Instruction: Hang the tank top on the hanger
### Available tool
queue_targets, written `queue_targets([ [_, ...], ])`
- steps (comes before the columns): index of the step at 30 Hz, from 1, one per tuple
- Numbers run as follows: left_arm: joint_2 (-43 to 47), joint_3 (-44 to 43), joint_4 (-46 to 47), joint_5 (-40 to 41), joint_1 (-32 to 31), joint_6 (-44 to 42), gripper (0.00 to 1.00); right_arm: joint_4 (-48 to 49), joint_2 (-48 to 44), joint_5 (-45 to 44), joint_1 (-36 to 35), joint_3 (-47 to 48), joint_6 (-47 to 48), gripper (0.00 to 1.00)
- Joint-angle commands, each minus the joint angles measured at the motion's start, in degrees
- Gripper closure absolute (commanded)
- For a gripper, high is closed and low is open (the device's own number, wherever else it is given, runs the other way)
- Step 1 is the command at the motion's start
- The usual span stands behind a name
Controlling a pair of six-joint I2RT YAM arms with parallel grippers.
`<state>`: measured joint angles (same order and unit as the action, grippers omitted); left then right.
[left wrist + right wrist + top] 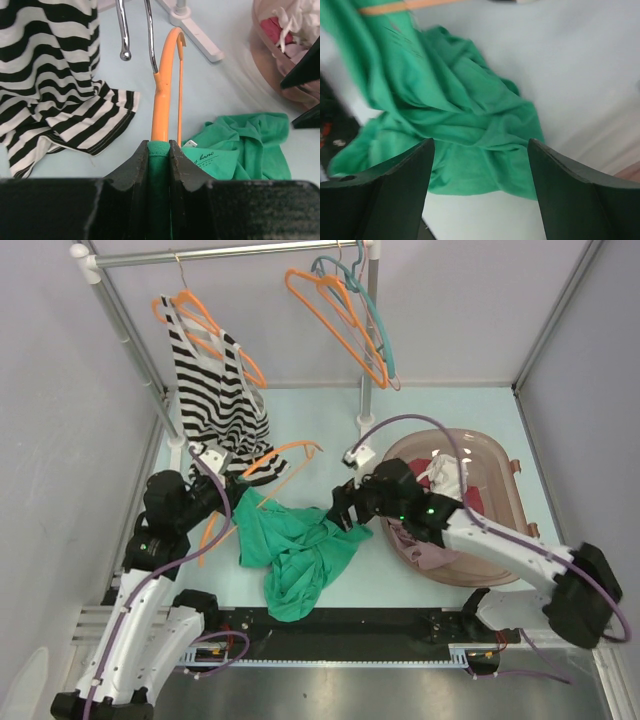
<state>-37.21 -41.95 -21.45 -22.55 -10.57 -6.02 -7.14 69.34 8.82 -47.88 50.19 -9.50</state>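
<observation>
The green tank top (300,550) lies crumpled on the table between the arms. One strap is drawn over an arm of the orange hanger (282,454), which lies low and tilted. My left gripper (228,490) is shut on that hanger arm with the green strap wrapped over it. In the left wrist view the hanger (165,90) runs up from the gripper (159,145), and the tank top (240,145) lies to the right. My right gripper (342,510) is open and empty just above the tank top's right edge. In the right wrist view that gripper (479,150) hovers over the tank top (465,115).
A black-and-white striped top (215,390) hangs on an orange hanger from the rail (230,252), its hem near my left gripper. Orange and teal hangers (350,320) hang at the rail's right. The rack foot (360,452) and a pink basket (500,455) of clothes stand to the right.
</observation>
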Motion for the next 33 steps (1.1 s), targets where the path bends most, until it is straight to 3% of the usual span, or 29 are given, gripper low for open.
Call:
queue_targets([
  [1,2.1,0.0,5.2,4.0,0.6,1.4,1.0,5.9,8.5,-13.7,-2.6,1.6,-1.1,0.22],
  [6,1.4,-0.1,5.2,3.1,0.7,1.9,1.0,6.2,18.2,-14.1,-3.3,4.6,0.1,0.23],
  [14,1.4,0.1,5.5,1.8,0.7,2.2,1.0,9.4,24.7,-9.3,-3.8,5.0,0.7,0.27],
  [17,1.6,0.1,5.4,2.5,0.7,2.2,1.0,8.0,26.0,-7.3,-4.1,5.6,0.9,0.38],
  [20,1.6,0.1,5.2,2.9,0.7,2.2,1.0,3.8,27.8,-5.9,-4.1,7.5,1.4,0.56],
  [23,1.8,0.1,5.2,3.7,0.7,2.2,1.0,1.9,26.8,-5.5,-4.2,8.3,2.0,0.84],
  [24,1.8,0.0,5.1,4.0,0.8,2.2,1.0,1.7,26.3,-5.9,-4.2,8.5,2.1,0.98],
  [28,1.0,-1.2,5.6,4.2,0.9,2.1,1.0,-5.0,22.2,-11.0,-3.5,13.7,4.7,1.0],
  [33,-3.6,-10.5,4.7,2.9,0.8,0.8,1.0,-14.0,18.2,-19.7,-1.9,31.6,12.4,1.0],
])
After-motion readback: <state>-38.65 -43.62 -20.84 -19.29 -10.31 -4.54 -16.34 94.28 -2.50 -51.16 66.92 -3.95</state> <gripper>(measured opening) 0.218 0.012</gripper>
